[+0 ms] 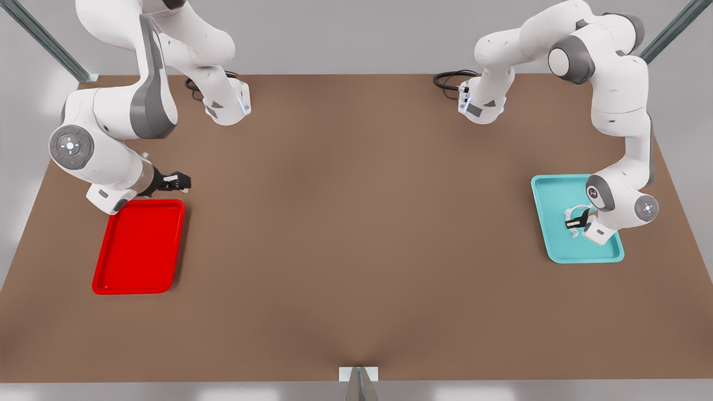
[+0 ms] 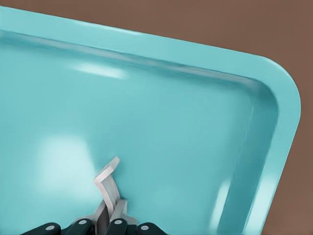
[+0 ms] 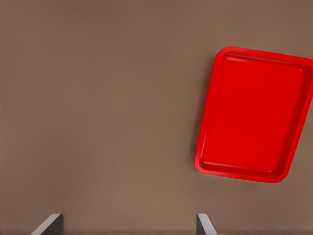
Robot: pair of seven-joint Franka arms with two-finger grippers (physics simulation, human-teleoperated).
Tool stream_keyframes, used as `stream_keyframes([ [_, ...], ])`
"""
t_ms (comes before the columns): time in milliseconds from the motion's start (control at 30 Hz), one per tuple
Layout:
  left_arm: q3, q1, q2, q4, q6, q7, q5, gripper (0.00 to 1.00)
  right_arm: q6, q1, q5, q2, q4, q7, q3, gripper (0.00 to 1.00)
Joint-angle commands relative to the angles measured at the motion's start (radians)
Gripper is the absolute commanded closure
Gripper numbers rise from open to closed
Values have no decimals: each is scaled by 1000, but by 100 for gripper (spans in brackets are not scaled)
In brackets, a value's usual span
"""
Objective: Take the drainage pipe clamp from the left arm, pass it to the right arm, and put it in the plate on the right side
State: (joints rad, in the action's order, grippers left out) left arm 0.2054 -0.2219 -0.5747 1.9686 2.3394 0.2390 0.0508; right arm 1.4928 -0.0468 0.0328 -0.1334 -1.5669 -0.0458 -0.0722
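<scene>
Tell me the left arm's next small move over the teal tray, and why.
Probably lift straight up. The left gripper is shut on the drainage pipe clamp low over the teal tray, so it should clear the rim before crossing. The right gripper, open, waits beside the red plate.

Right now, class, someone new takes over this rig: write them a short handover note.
Left gripper: down in the teal tray, shut on the drainage pipe clamp.
Right gripper: open, empty, waiting above the table beside the red plate.
Done: the clamp is gripped.
Left: lift it, pass it to the right gripper, place it in the red plate.
</scene>
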Motion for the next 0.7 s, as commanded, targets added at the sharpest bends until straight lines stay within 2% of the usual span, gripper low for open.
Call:
stream_keyframes([
  [0, 0, 1, 1, -1, -6, -27, 0, 72, 6, 1, -1, 1, -2, -2, 0, 0],
  [300, 0, 3, -7, -2, -5, -27, 0, 72, 6, 1, -1, 3, -4, -3, 0, 0],
  [333, -1, 3, -7, -2, -5, -27, 0, 78, 6, 1, -1, 3, -4, -3, 0, 0],
  [533, -1, 12, 7, -5, -12, -56, 0, 79, 7, 1, -1, 3, -7, -3, 0, 0],
  [667, -1, 108, 102, -20, -158, -303, -2, 79, 12, 1, -1, 3, -12, -3, 0, 0],
])
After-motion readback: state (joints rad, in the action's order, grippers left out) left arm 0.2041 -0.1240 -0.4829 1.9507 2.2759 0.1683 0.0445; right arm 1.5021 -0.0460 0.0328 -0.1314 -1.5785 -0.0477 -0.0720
